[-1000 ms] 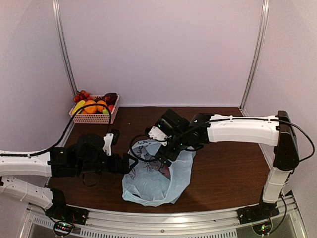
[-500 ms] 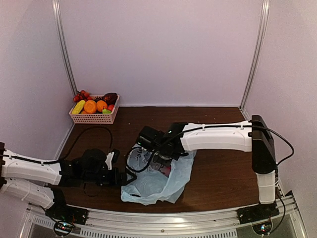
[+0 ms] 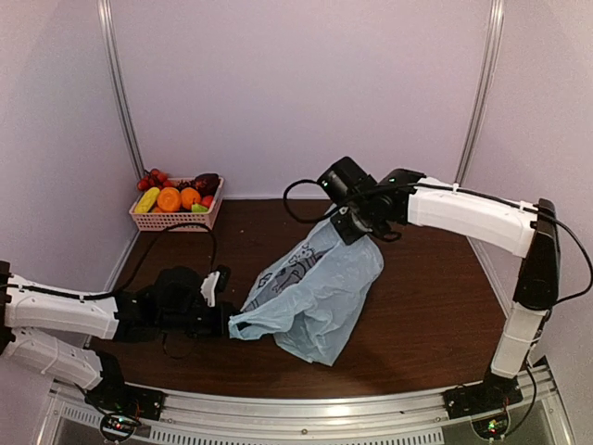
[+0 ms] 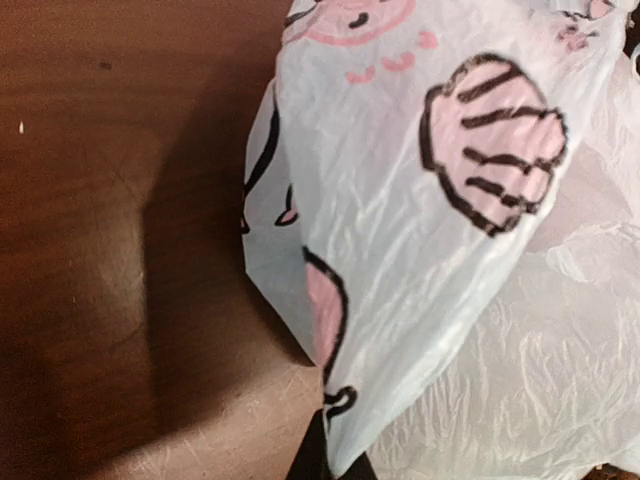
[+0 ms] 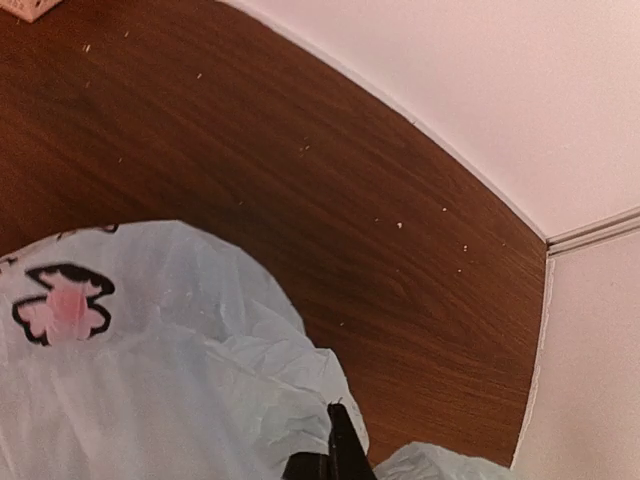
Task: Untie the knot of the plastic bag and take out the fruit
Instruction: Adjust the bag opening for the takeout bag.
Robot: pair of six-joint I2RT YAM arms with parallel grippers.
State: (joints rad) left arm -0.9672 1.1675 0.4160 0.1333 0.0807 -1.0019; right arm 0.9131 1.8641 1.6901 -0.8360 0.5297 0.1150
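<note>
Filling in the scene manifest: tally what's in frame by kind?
plastic bag: 1
pink basket: 1
fruit in the basket: at least 6, too small to be sure
Grippers: 2, left gripper and right gripper, both shut on the bag
Total: at least 10

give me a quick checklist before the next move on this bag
1. Left hand gripping the bag: ok, shut on its near left corner.
2. Right hand gripping the bag: ok, shut on the far upper end, held raised.
3. Bag spread between both hands: ok, its lower part rests on the table.
4. Knot undone: cannot tell, no knot shows in any view.
5. Bag emptied: cannot tell, fruit lies in the basket, but the bag's inside is hidden.
6. Basket clear of both arms: ok, it sits in the far left corner.
</note>
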